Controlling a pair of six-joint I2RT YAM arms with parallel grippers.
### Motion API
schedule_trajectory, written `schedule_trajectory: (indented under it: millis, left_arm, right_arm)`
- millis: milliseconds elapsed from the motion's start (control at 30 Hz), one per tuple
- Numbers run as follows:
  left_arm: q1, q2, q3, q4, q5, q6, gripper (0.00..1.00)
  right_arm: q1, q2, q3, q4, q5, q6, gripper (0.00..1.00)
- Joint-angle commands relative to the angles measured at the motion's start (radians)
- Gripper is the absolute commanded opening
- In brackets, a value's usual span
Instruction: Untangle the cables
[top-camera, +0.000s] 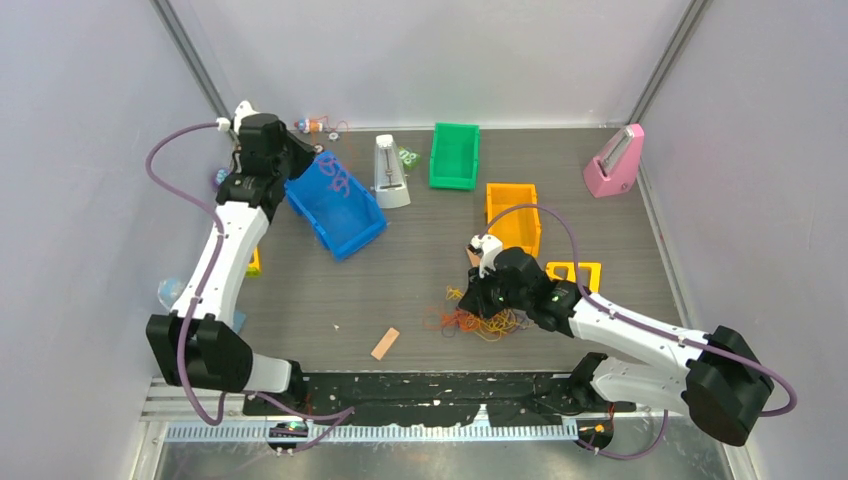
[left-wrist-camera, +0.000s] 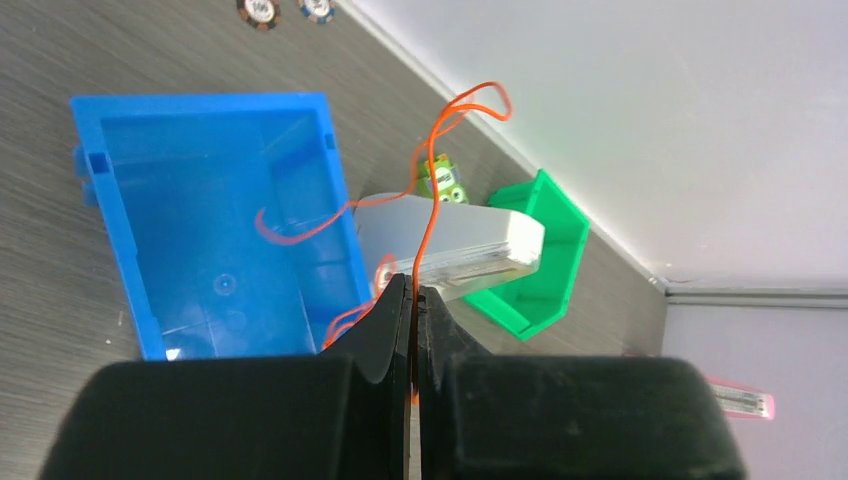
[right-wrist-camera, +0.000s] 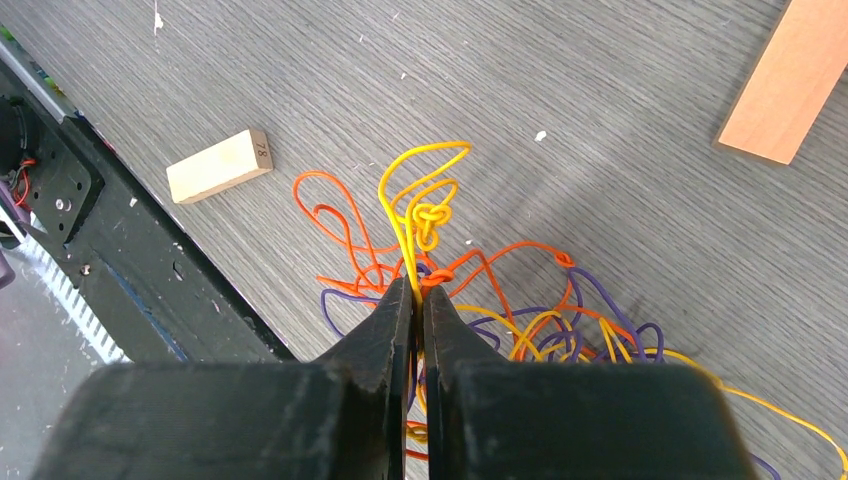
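The left gripper (left-wrist-camera: 412, 292) is fully shut and pinches a single orange cable (left-wrist-camera: 437, 195), which rises from between the fingertips and loops toward the upper middle of the left wrist view. This gripper hangs over the blue bin (left-wrist-camera: 200, 102) at the upper left of the overhead view, with another orange loop showing across the bin's right wall. Just right of the bin stands a white wedge-shaped object (left-wrist-camera: 455, 232), and a green bin (left-wrist-camera: 548, 262) lies beyond it. The right gripper (right-wrist-camera: 412, 292) is closed too, with only a sliver between its fingers, and it clamps a yellow strand (right-wrist-camera: 405, 215) that bends into a loop with a small knot above the fingertips. It is down at the main tangle of cables (top-camera: 482, 322), a loose heap of orange, yellow and purple strands on the desk (top-camera: 400, 270), lower centre of the overhead view. Orange and purple strands crowd both sides of the fingers. A small wooden block (right-wrist-camera: 220, 166) lies to the left of the heap, and a flat tan strip (right-wrist-camera: 788, 82) sits at the upper right of the right wrist view, both apart from the tangle.
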Motion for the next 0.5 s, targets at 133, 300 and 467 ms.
schedule_trajectory:
  millis: [133,300,467]
  left_arm:
    - [0.004,0.119,-0.053,0.039,0.008,-0.028,0.0]
    - [0.019,0.095,-0.105,0.043,-0.038,-0.028,0.0]
    - [0.035,0.024,-0.172,0.058,-0.082,-0.017,0.0]
  right_arm:
    - [0.005,-0.018,0.036,0.038,-0.01,-0.008,0.05]
    - [0.004,-0.037,0.029,0.028,-0.004,-0.006,0.05]
    - [0.004,-0.035,0.029,0.03,-0.002,-0.008,0.05]
